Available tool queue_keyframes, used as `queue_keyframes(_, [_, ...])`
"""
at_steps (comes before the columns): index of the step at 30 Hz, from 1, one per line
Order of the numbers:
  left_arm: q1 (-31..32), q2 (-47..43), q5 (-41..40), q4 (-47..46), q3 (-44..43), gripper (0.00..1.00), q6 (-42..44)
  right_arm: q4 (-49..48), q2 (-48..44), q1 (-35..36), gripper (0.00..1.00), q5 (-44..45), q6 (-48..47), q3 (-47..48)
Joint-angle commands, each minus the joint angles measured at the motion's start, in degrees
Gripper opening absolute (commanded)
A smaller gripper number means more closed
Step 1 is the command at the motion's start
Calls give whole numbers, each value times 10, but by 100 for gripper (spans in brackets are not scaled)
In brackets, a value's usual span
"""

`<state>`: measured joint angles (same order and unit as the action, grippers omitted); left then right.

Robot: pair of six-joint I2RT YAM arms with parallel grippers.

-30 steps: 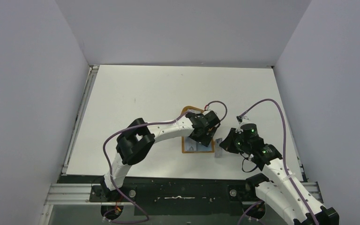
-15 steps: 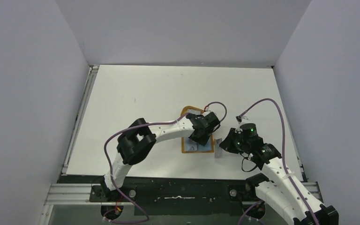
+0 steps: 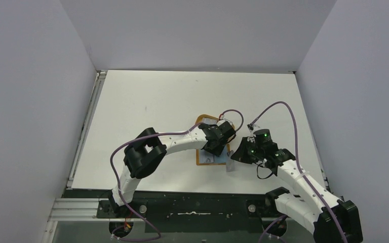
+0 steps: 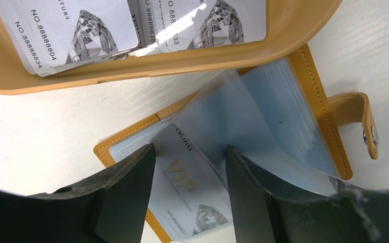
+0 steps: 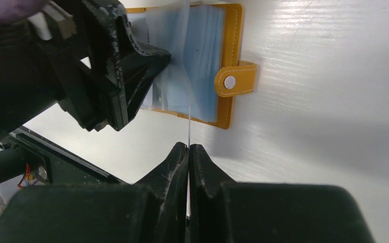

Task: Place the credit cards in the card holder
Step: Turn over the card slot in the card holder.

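Nearest the arm bases, at about 3 o'clock from the card holder (image 4: 263,116), my right gripper (image 5: 188,148) is clenched on one credit card (image 3: 229,166). It holds the card on edge, pointing toward the holder. The one holder lies open and flat on the table (image 3: 157,101), its single snap tab (image 4: 357,119) sticking out on the right gripper's side. My left gripper (image 4: 190,152) hangs over the holder, released, its two fingers parted and standing astride a second card (image 4: 187,192). That card is printed VIP and sits in a clear pocket; I cannot tell whether the fingers press on the pocket. At 12 o'clock from the holder, just beside it, one tan tray (image 4: 182,58) carries two fanned piles of cards (image 4: 81,25). I count at least four faces; any underneath are hidden.
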<state>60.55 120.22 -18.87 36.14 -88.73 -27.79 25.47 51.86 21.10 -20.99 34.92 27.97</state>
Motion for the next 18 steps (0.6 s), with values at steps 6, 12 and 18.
queue_keyframes(6, [-9, 3, 11, 7, 34, 46, 7, -54, 39, -5, 0, -5, -15, 28])
queue_keyframes(12, [-9, -3, 11, 0, 40, 41, 8, -66, 46, -18, 0, -5, -21, 38])
queue_keyframes(18, [-9, -5, 14, -4, 44, 38, 8, -93, 53, -46, 0, -14, -21, 53])
